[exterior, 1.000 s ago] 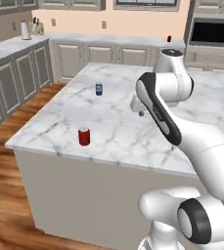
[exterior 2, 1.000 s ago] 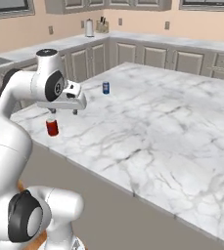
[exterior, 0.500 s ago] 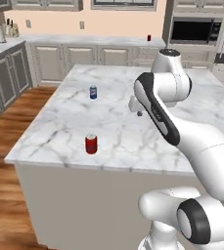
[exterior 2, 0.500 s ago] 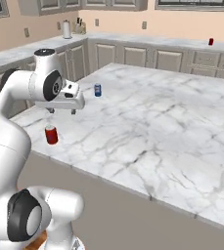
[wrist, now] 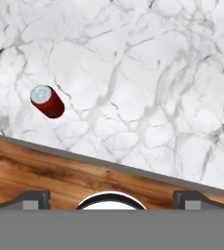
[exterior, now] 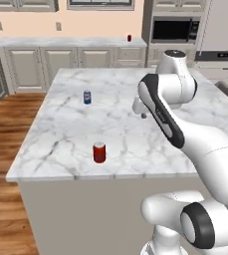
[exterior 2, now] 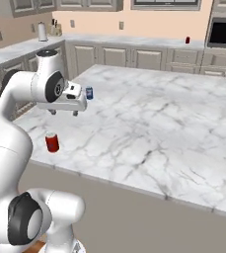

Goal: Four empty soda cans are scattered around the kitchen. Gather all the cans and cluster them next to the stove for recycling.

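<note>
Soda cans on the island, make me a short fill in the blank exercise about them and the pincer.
1. The can nearest the island's front edge is coloured ____.
2. The can farther back on the island is coloured ____.
3. The pincer hangs above the marble with its jaws ____.
4. The third can stands on the ____ counter by the wall.

Missing words: red; blue; open; back

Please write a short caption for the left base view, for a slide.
White arm with open gripper above a marble island holding a red can near the front edge and a blue can farther back.
</note>
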Robot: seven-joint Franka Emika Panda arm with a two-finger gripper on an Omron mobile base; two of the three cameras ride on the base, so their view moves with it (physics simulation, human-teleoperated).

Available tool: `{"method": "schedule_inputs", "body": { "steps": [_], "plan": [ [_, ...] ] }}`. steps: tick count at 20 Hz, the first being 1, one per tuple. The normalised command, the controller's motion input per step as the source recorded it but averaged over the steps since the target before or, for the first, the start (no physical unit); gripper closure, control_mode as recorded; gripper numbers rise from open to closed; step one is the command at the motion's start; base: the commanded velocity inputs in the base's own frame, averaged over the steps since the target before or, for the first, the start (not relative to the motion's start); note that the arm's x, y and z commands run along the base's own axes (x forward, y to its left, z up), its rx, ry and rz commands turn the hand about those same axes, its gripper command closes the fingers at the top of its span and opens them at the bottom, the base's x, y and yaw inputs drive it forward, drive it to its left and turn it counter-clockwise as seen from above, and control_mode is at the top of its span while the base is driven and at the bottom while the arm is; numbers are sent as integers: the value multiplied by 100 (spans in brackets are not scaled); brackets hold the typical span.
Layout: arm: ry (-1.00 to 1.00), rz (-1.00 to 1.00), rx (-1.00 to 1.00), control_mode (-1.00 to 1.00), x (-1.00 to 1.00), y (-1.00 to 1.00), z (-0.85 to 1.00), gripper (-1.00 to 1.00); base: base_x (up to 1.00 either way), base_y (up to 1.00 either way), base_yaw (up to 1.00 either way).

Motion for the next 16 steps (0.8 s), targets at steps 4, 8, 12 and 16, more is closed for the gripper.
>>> {"method": "schedule_inputs", "body": {
  "steps": [4, 8, 12, 16],
  "plan": [
    [0, 0, 0, 100, 0, 0, 0, -100, -5, 72, -20],
    [0, 0, 0, 100, 0, 0, 0, -100, -6, 75, -18],
    [0, 0, 0, 100, 0, 0, 0, -100, -13, 73, -18],
    [0, 0, 0, 100, 0, 0, 0, -100, -20, 65, -17]
  ]
}}
